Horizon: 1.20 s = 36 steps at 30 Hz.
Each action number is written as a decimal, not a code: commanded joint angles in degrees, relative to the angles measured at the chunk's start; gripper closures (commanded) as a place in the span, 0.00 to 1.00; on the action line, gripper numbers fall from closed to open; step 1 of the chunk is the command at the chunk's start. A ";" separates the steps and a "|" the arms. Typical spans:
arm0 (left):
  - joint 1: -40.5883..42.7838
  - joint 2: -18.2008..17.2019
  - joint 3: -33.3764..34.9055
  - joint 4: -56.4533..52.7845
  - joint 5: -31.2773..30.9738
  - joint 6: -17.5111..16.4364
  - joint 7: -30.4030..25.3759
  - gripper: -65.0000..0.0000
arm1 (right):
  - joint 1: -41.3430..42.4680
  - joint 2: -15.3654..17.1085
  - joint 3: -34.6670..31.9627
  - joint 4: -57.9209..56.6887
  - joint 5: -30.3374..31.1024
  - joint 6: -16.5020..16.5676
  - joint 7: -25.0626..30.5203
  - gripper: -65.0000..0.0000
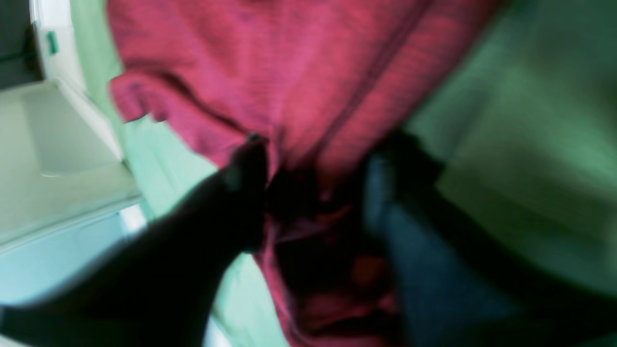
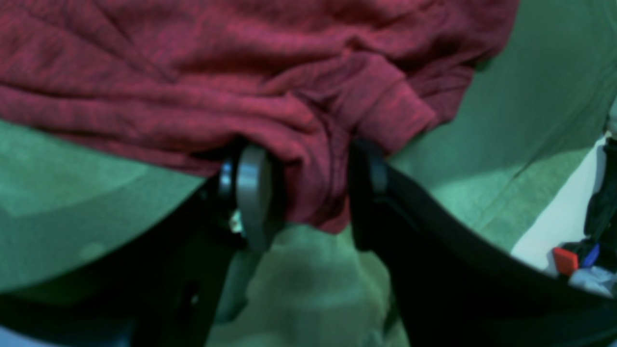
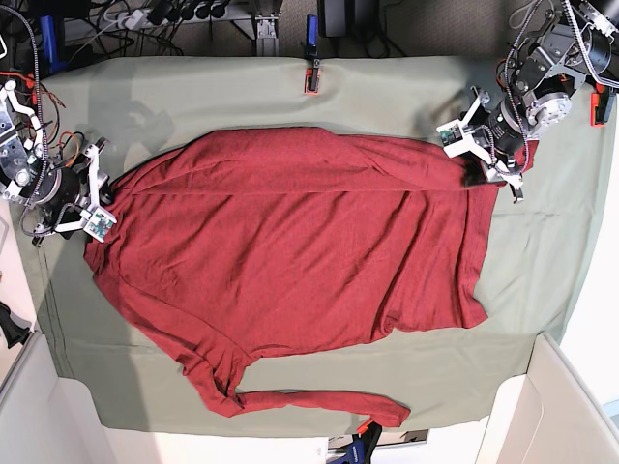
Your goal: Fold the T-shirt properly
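We see the T-shirt spread flat across the cloth-covered counter, with the right claw at its corner on the base view's right, the left claw at its opposite edge, and one sleeve trailing along the near edge.

The left wrist view is blurred; shirt folds hide the gap inside the left gripper.
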 commanded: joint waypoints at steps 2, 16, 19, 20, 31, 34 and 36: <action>-0.37 -0.98 -0.37 -0.09 0.55 -0.24 -0.15 0.86 | -0.02 0.46 -0.13 -0.55 -0.83 0.07 -1.95 0.61; 1.51 -7.98 -0.39 9.29 -1.40 5.27 4.72 1.00 | -0.24 4.26 -0.11 5.92 2.10 0.48 -6.78 1.00; 4.94 -11.69 -0.39 14.93 -1.11 5.38 6.80 1.00 | -2.54 8.15 0.00 10.58 3.26 1.03 -7.63 1.00; 6.05 -12.59 -0.39 16.39 -0.92 5.35 7.34 1.00 | -3.50 9.35 0.04 11.74 3.26 1.33 -7.82 1.00; 18.93 -16.46 -0.39 25.51 7.02 8.66 13.68 1.00 | -15.89 19.10 2.25 22.14 3.30 2.34 -9.99 1.00; 24.65 -16.76 -0.39 27.71 12.39 10.38 14.99 1.00 | -20.74 21.22 4.33 24.81 3.23 3.74 -10.14 1.00; 27.67 -16.85 -0.39 28.81 15.78 12.17 15.52 1.00 | -23.96 22.16 6.25 26.64 3.21 3.74 -10.16 1.00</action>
